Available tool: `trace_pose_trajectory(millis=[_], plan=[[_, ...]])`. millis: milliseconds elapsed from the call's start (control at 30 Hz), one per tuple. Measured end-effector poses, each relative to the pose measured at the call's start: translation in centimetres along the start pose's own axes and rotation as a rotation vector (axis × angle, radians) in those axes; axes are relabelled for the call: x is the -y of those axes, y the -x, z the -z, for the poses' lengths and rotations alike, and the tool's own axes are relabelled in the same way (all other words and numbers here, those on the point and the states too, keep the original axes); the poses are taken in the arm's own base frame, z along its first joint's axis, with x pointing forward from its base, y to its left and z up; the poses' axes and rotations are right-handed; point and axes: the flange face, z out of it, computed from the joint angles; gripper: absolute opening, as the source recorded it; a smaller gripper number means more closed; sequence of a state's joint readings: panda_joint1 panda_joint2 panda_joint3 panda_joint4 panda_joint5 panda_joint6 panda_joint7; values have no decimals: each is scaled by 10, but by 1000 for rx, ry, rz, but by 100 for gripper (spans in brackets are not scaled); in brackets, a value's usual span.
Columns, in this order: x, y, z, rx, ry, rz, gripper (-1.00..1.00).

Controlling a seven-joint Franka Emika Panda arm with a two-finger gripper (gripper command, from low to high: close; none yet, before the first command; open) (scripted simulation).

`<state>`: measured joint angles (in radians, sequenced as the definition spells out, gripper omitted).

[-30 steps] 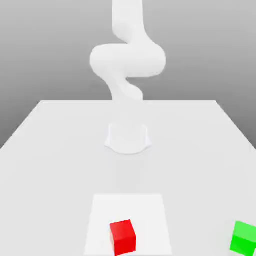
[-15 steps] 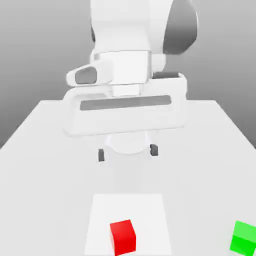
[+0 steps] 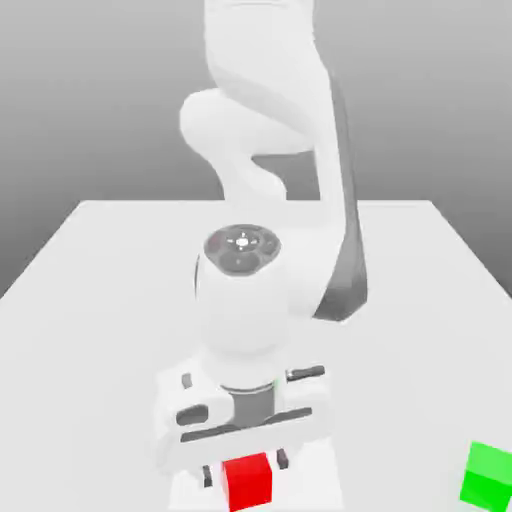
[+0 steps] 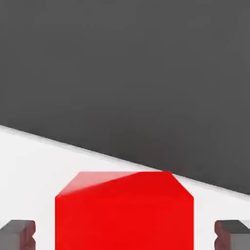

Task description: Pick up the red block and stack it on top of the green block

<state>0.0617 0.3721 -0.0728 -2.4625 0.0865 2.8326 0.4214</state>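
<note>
Basically lined up for the grab. Exterior view: Panda arm (image 3: 262,170) is folded down over the near edge of the white table (image 3: 100,260), hand pointing straight down, gripper (image 3: 246,468) right over the red block (image 3: 247,480). One dark fingertip sits at the block's 9 o'clock, the other at its 3 o'clock, so the block is between them, standing flat on the table on a lighter square patch (image 3: 325,490). Green block (image 3: 487,475) sits on the table well apart from the red one, roughly at its 3 o'clock, nothing between them. Hand view: red block (image 4: 124,215) is dead centre between the two finger pads (image 4: 17,234), top face and one side face showing, squared up to the fingers. A thin strip of white table shows between each pad and the block's side, so I read the jaws as wide open, straddling the block but not yet clamped on it; nothing held. Key relation: block lies directly under the hand with its flat sides facing the pads, so the squeeze needs no re-aim. Lift, then carry toward 3 o'clock.
</note>
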Motion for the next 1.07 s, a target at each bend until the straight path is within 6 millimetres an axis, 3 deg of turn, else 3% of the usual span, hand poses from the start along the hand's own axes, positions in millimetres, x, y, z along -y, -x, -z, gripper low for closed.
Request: trace_pose_trajectory(millis=[133,300,433,567,633,700,733,933,1067], plan=[[0,0,-1,0,0,0,-100],[5,1,53,1,0,14,-100],[96,37,71,3,0,277,-100],[179,93,84,4,-1,536,-100],[219,124,73,2,0,664,-100],[239,142,44,1,0,733,-100],[242,145,36,1,0,745,100],[244,147,31,1,0,751,100],[246,148,76,0,0,756,100]])
